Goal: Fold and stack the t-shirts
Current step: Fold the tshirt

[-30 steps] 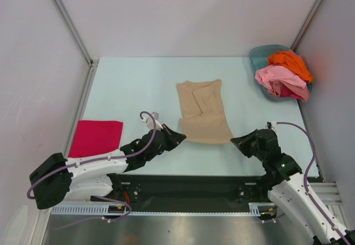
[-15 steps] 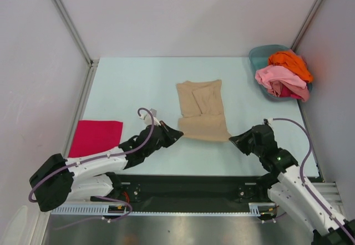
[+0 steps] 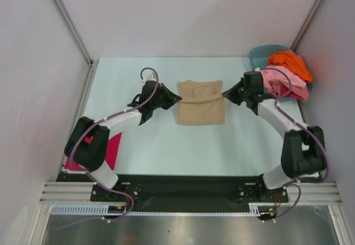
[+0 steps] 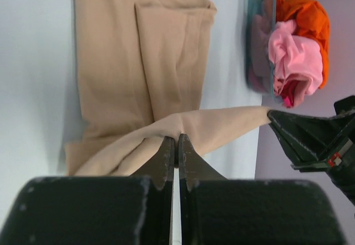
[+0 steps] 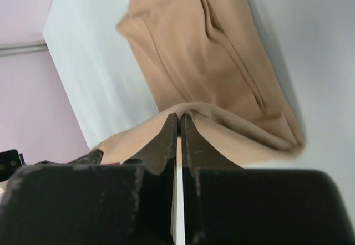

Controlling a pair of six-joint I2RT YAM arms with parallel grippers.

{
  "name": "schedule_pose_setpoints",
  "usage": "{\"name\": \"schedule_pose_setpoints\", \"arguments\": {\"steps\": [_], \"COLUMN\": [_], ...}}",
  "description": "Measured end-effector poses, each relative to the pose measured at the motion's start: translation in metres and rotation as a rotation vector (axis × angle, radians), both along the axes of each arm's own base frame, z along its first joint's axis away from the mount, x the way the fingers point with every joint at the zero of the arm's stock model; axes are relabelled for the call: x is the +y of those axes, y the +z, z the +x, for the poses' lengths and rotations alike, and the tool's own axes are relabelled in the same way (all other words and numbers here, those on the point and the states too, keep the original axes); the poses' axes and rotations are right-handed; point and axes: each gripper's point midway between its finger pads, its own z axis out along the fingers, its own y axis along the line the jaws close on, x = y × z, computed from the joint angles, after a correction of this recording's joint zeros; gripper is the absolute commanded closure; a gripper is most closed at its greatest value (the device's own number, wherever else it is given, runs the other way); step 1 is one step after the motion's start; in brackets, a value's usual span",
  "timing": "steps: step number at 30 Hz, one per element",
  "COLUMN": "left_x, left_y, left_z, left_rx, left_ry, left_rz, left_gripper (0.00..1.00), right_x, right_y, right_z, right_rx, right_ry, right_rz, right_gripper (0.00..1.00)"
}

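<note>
Nearest, magenta shirt (image 3: 115, 146) lies flat at the desk's (image 3: 166, 151) left edge, partly under the left arm. Mid-desk: tan shirt (image 3: 201, 112) doubled over, upper layer's edge stretched across its middle. Left gripper (image 3: 177, 97) closed, pinching that edge at its left corner. Right gripper (image 3: 224, 94) closed, pinching the same edge at its right corner. Far right corner: teal basin (image 3: 258, 53) heaped with pink shirt (image 3: 283, 81) and orange shirt (image 3: 289, 62).

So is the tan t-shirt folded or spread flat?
Folded over, not yet released: the tan t-shirt lies doubled, its upper layer pinched at both corners by the left gripper and right gripper.
</note>
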Motion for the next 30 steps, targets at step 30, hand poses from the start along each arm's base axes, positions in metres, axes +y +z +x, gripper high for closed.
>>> {"name": "schedule_pose_setpoints", "arguments": {"steps": [30], "left_x": [-0.006], "left_y": [-0.047], "left_z": [0.163], "left_rx": [0.054], "left_ry": [-0.007], "left_rz": [-0.116], "left_gripper": [1.00], "right_x": [-0.009], "right_y": [-0.072], "right_z": [0.161], "right_rx": [0.021], "right_ry": [0.070], "right_rz": [0.128], "right_gripper": [1.00]}}
